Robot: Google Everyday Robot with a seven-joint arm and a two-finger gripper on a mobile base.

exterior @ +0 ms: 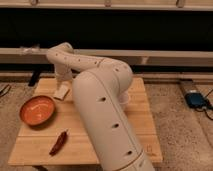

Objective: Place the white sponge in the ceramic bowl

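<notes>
Gripper point(64, 81) hangs above the sponge point(61, 93), which lies on the table point(35, 148) near the bowl point(37, 111). Spread partway, not pinched. I'd drop straight, grip squarely, lift clear, then cross over.

The bowl point(37, 110) sits on the bench point(31, 148) near its left edge. The sponge point(62, 92) lies on the bench just right of the bowl and farther back, apart from it. The pincer point(64, 81) hangs right above the sponge; whether they touch cannot be told. A pepper point(58, 142) lies nearer than the bowl, by the near edge. The arm point(105, 115) crosses the bench from near right to far left, covering its middle.
</notes>
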